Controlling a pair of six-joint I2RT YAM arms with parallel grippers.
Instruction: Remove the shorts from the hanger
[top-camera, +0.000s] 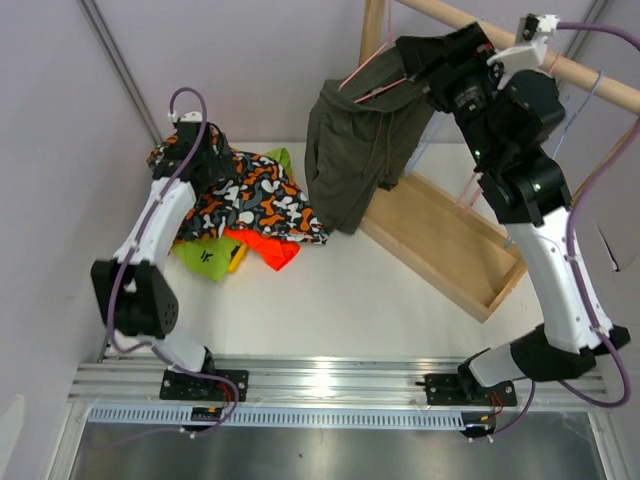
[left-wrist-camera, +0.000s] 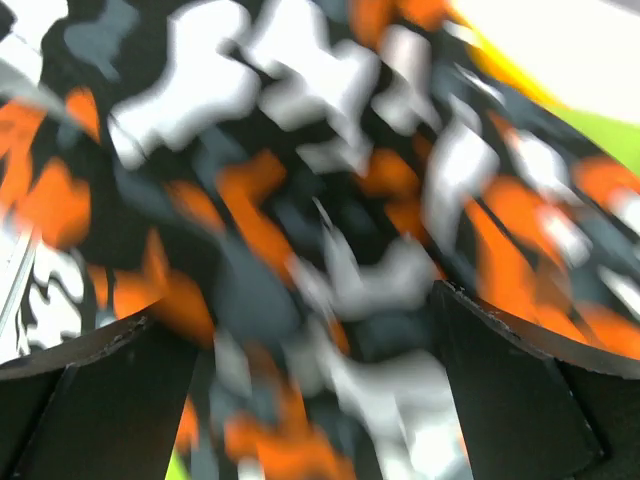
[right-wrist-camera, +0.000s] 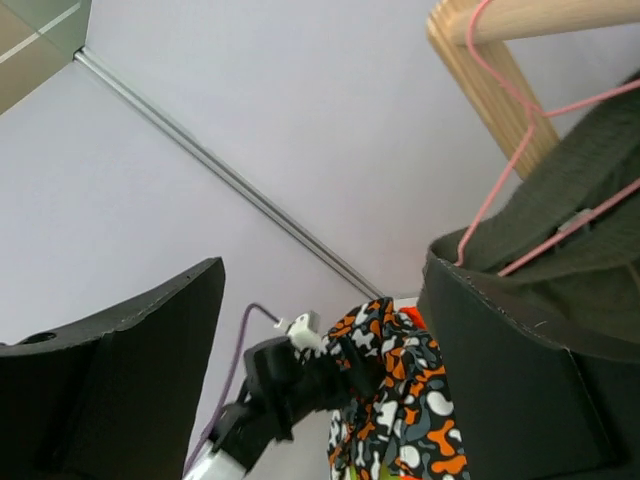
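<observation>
The dark olive shorts (top-camera: 350, 160) hang on a pink hanger (top-camera: 365, 75) from a wooden rod (top-camera: 500, 35). My right gripper (top-camera: 408, 65) is open beside their waistband. In the right wrist view (right-wrist-camera: 322, 265) one finger is next to the olive cloth (right-wrist-camera: 580, 200) and the hanger wire (right-wrist-camera: 500, 190), holding nothing. The camouflage shorts (top-camera: 255, 200) lie on a pile over the lime green (top-camera: 205, 255) and orange (top-camera: 272, 247) shorts. My left gripper (top-camera: 195, 150) is at the pile's far left. Its jaws (left-wrist-camera: 295, 310) stand wide apart with blurred camouflage cloth (left-wrist-camera: 300, 150) between them. Navy shorts are hidden.
The rack's wooden base frame (top-camera: 440, 240) lies across the right of the white table, under the rod. A grey wall with a metal strip (right-wrist-camera: 230, 180) is behind. The table's near edge is a metal rail (top-camera: 330, 375).
</observation>
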